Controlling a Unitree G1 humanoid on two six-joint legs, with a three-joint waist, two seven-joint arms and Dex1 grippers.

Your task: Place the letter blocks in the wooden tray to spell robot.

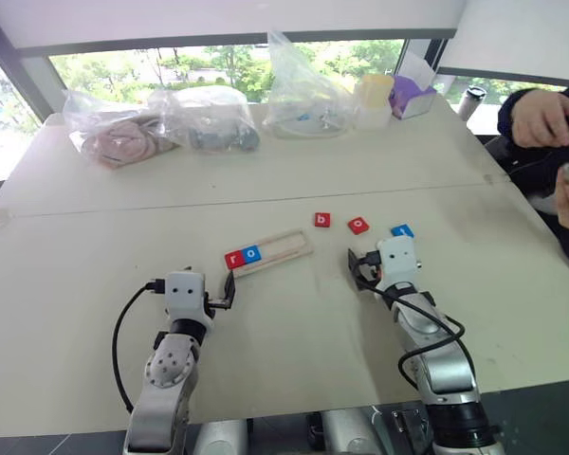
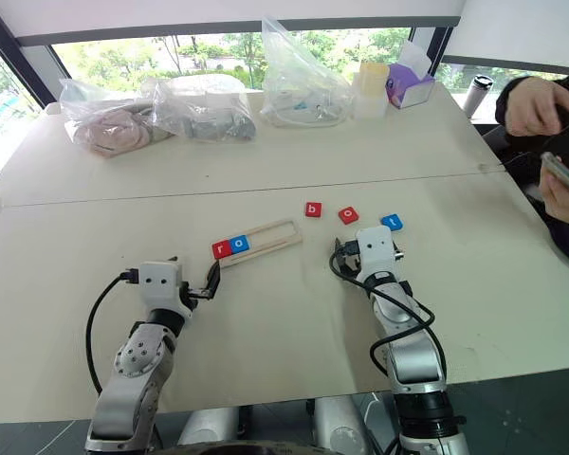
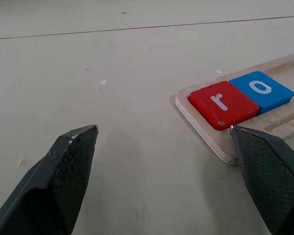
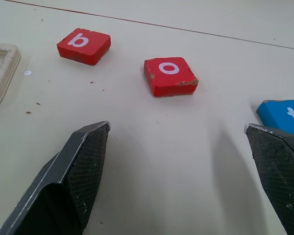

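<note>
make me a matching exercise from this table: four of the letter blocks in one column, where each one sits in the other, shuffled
Things:
1. red r block
2. blue o block
3. red b block
4. blue t block

Places:
A. loose on the table, nearest the tray's empty end
B. end slot of the wooden tray
C. loose on the table, farthest from the tray
D. second slot of the tray

Pairs: 1-B, 2-D, 3-A, 4-C
</note>
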